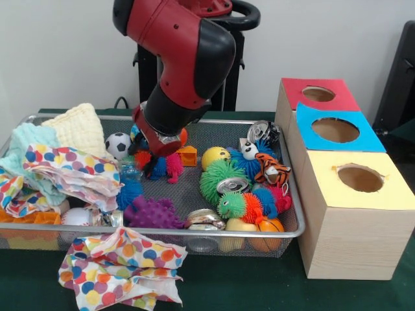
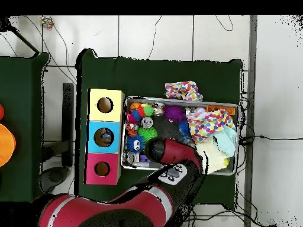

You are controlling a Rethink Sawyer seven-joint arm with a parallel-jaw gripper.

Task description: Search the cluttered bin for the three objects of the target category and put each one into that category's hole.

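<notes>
- While my red and black arm [image 1: 178, 58] reaches down from above in the front view, my gripper [image 1: 154, 144] is buried among the toys at the back of the wire mesh bin [image 1: 194, 228], and I cannot tell how wide my jaws stand or whether they hold anything
- Just beside my wrist sit a black and white toy football [image 1: 118, 145], an orange block [image 1: 187, 155] and a pink and blue spiky rubber creature [image 1: 162, 166]
- Further forward lie a green spiky ball [image 1: 217, 176] with a silver drinks can [image 1: 233, 185] on it, a purple spiky toy [image 1: 152, 212], a yellow ball [image 1: 214, 156] and a striped tiger toy [image 1: 272, 170]
- A polka-dot cloth [image 1: 71, 173] and pale towels [image 1: 61, 136] fill one end of the bin; another polka-dot cloth [image 1: 120, 269] lies on the green table [image 1: 246, 288] in front
- Beside the bin stands the wooden box [image 1: 337, 214], with round holes in its red top [image 1: 318, 94], blue top [image 1: 335, 129] and yellow top [image 1: 360, 178]

- From the overhead view, my arm [image 2: 148, 195] covers the bin's [image 2: 180, 99] nearer part and hides my gripper
- All three holes, yellow [image 2: 105, 105], blue [image 2: 103, 137] and red [image 2: 102, 169], line up beside the bin, and something sits in the blue one, which I cannot make out
</notes>
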